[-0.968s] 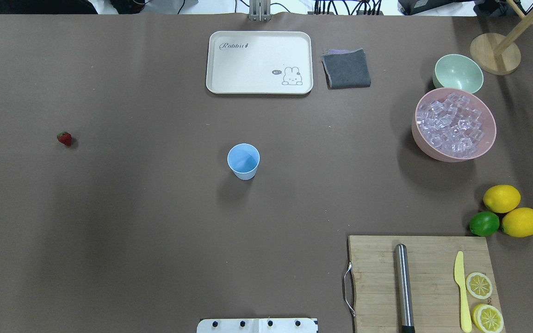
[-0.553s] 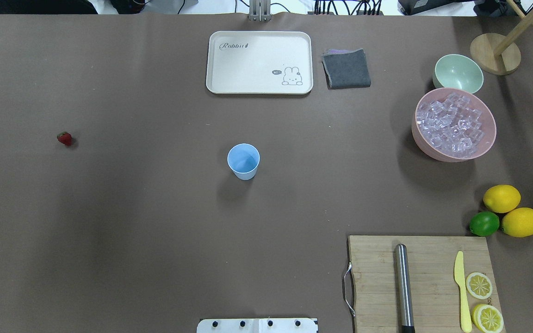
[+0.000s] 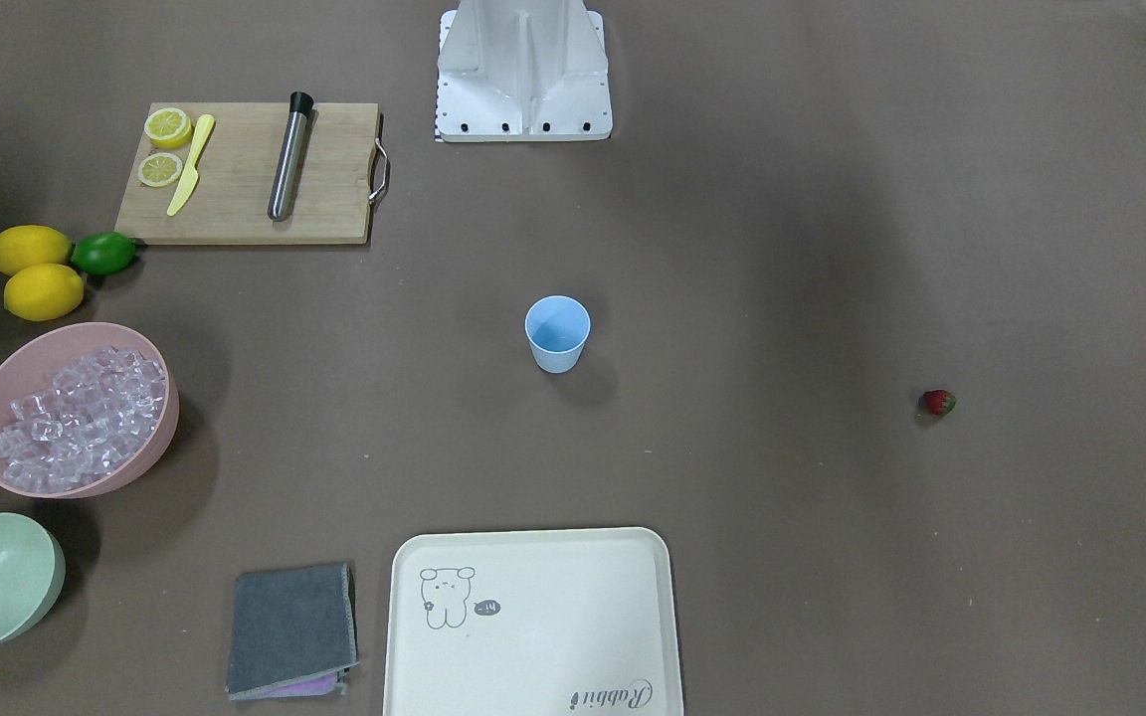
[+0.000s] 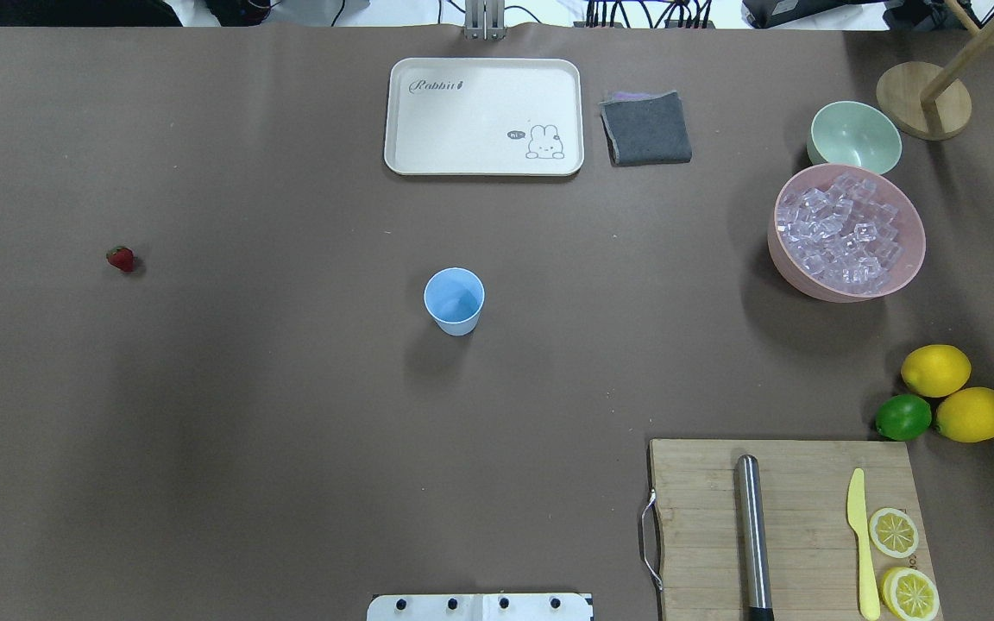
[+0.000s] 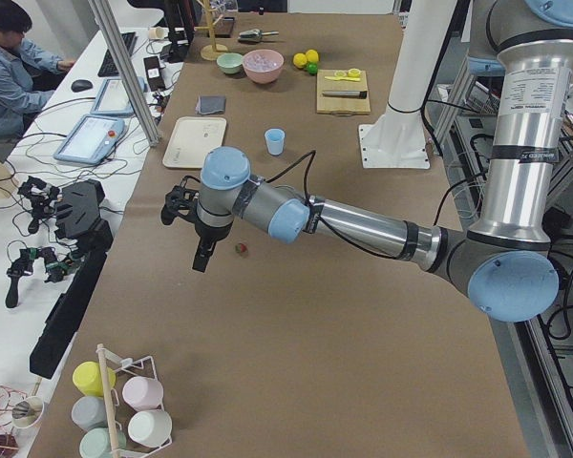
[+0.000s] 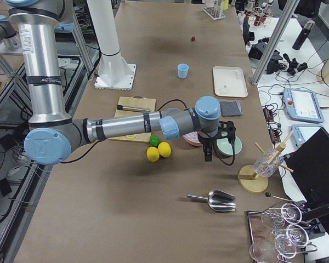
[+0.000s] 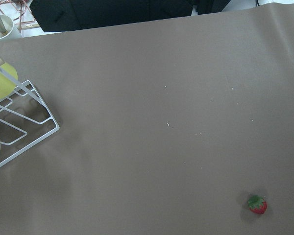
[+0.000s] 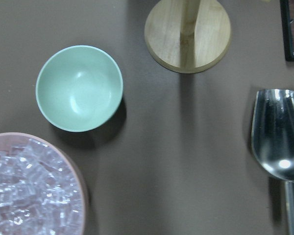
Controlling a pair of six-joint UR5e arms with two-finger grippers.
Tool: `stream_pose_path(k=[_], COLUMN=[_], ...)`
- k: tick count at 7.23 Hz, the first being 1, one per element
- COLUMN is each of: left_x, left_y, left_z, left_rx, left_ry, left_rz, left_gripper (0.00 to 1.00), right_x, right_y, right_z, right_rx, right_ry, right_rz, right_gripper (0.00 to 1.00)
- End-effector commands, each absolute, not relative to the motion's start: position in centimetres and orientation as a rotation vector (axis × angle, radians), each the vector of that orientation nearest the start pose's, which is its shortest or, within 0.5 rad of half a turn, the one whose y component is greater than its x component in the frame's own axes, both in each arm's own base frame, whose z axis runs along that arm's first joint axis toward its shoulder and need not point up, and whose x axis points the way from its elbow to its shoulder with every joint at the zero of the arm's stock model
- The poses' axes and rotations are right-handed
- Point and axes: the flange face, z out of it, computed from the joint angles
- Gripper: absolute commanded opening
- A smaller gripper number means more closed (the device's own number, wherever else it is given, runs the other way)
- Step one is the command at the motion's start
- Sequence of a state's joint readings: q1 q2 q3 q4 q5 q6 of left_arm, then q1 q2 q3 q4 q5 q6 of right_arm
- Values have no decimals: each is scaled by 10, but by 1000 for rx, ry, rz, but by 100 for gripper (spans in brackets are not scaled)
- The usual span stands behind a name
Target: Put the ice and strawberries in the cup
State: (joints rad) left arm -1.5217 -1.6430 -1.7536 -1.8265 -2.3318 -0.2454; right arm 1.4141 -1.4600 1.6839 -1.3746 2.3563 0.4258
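Both arms out over the table's ends, nothing in the cup yet.

The cup [image 4: 454, 299] stands upright mid-table [image 4: 290, 388] and looks empty. The strawberry [image 4: 120, 258] lies alone toward the left end, and the ice [image 4: 846, 235] is heaped in the pink bowl [image 4: 842, 291] toward the far right corner. My worry is the berry: small and rounded, it could roll away or squirt out of an off-centre pinch. The cup looks light, so a careless drop or brush may tip it, and the slick cubes could scatter. My left arm lies stretched low, wrist bent, left gripper [image 5: 202, 250] pointing down beside the berry. My right arm reaches out likewise, right gripper [image 6: 208, 152] hanging by the green bowl. From these side views I cannot tell whether either jaw is parted.
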Motion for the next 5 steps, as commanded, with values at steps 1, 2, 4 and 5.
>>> stream_pose_path(k=[1, 2, 4, 5], left_x=[-38, -38, -38, -37], left_y=[-535, -535, -542, -550], left_z=[504, 500, 499, 496], left_rx=[366, 372, 374, 376], left_ry=[805, 806, 806, 805], left_rz=[9, 12, 12, 14], left_gripper=[98, 98, 98, 98], right_x=[-108, -143, -206, -217], right_y=[-561, -557, -556, -550], right_z=[442, 428, 410, 421], right_rx=[126, 118, 117, 105], right_ry=[-891, -885, -837, -819], right_rz=[177, 174, 231, 221], right_gripper=[94, 94, 92, 91])
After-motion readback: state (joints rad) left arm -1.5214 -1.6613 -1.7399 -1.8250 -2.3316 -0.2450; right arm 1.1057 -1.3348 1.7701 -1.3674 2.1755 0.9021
